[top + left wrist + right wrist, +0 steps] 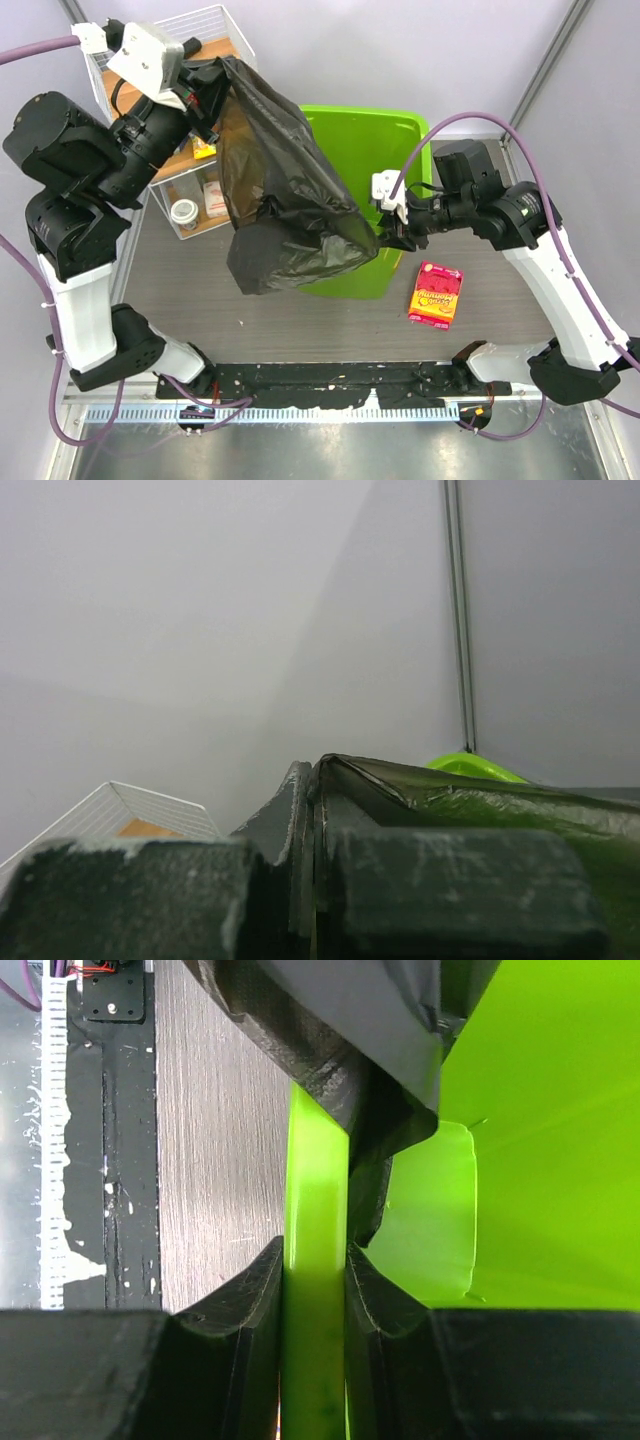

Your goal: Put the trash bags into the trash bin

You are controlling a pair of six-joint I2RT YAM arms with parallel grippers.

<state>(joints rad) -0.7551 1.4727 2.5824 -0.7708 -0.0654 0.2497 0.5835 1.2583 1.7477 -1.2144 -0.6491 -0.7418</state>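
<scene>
The black trash bag point(290, 200) hangs spread out above the table, its lower bulk draped across the left part of the lime-green trash bin point(375, 135). My left gripper point(205, 88) is raised at the back left and shut on the bag's upper edge. In the left wrist view, the gripper point(312, 785) pinches a fold of the bag point(450, 800), with the bin point(470, 767) behind. My right gripper point(388, 232) is shut on the bin's near-right rim. The right wrist view shows the gripper point(315, 1260) clamped on the green rim, with the bag point(330, 1050) just ahead.
A white wire basket point(210, 22) with wooden shelves stands at the back left, holding a small jar point(184, 213) and packets. A red snack packet point(436, 293) lies on the table right of the bin. A black strip point(330, 380) runs along the near edge.
</scene>
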